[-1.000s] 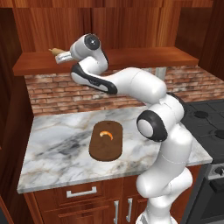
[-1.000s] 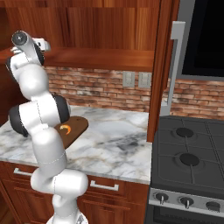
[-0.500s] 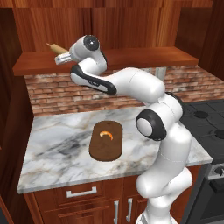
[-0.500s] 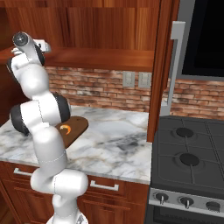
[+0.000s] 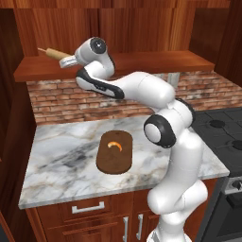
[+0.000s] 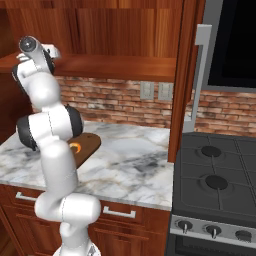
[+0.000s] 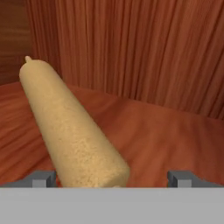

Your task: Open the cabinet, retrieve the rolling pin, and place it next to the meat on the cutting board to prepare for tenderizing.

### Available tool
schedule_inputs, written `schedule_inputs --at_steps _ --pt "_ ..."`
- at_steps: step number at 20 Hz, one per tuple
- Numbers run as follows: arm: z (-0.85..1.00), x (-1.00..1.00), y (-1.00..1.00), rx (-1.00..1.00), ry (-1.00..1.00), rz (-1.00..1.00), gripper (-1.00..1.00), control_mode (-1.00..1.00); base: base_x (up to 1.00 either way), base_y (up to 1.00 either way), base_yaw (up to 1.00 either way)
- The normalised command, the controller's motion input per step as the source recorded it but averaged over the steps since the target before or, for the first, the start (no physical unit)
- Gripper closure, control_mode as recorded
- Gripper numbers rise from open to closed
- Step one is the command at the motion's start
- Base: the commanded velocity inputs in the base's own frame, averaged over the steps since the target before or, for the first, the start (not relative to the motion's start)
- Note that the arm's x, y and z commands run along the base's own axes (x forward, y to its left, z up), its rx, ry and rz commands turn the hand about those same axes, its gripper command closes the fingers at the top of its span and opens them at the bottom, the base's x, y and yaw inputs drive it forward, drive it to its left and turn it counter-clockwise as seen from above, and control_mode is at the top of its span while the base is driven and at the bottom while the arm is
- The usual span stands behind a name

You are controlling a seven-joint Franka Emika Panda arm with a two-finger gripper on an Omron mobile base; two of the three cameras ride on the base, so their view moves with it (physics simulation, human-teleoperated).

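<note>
The cabinet is open, and its shelf runs above the brick wall. The rolling pin lies on this shelf near the left end, with one thin peg pointing to the left and to the back. The gripper is at the shelf level, directly at the near end of the rolling pin. In the hand view the rolling pin lies between the two fingertips, closer to the left one, and it goes away from the camera toward the back wall of the cabinet. The jaws stand wide open, and they do not press the rolling pin on any side. Below, the cutting board lies on the marble counter, about in the middle of it. The meat rests on the far half of the cutting board. To the right of the counter there is a stove.
</note>
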Motion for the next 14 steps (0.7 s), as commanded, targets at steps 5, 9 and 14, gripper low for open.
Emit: schedule_inputs --at_steps 5,9,14 --pt "0.00 0.19 0.03 0.00 0.00 0.00 -1.00 -1.00 0.00 0.00 0.00" --pt "0.00 0.16 0.08 0.00 0.00 0.00 -1.00 -1.00 0.00 0.00 0.00" --pt "0.00 0.14 0.13 0.00 0.00 0.00 -1.00 -1.00 0.00 0.00 0.00"
